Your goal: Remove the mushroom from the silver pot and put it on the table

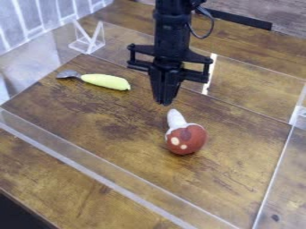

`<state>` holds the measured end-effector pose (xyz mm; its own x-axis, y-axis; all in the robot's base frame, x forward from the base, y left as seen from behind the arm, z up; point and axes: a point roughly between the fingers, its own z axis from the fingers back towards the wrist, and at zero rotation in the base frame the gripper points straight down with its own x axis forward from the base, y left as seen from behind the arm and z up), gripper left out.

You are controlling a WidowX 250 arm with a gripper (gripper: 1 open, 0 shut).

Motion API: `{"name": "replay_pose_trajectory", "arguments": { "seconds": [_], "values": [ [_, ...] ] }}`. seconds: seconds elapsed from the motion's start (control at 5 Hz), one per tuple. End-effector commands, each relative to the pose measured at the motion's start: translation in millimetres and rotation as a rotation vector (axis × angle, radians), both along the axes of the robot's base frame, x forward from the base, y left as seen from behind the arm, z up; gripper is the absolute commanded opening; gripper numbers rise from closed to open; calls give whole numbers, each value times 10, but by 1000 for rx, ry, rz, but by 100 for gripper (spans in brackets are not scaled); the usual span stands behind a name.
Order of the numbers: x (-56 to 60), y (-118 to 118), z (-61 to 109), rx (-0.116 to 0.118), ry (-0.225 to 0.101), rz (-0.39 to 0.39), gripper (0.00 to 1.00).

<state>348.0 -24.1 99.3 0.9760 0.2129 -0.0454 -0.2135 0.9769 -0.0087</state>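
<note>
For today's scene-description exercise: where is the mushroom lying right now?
In the camera view, the mushroom lies on its side on the table, right of centre, just below the shut gripper and apart from it.

one mushroom (182, 134), one yellow-handled spoon (106, 81), one table (84, 125)

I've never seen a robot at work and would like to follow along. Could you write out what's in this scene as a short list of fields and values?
surface: brown wood-plank table with clear acrylic strips across it
mushroom: lying on its side on the table, red-brown cap toward the camera, white stem pointing back toward the arm
gripper: pointing straight down, fingers together, holding nothing, above and behind the mushroom, not touching it
yellow-handled spoon: lying on the table to the left of the arm
silver pot: not in view
task state: mushroom already on the table
</note>
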Motion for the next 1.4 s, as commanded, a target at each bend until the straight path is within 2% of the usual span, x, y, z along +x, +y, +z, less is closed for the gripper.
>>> {"name": "replay_pose_trajectory", "arguments": {
  "seconds": [0.0, 0.2, 0.6, 1.2],
  "values": [
    [12, 153, 114, 4, -54, 9, 0],
    [-40, 212, 52, 6, -50, -4, 0],
    [-44, 264, 4, 12, -39, 13, 0],
    [-85, 390, -200, 12, -25, -160, 0]
  ]
}}
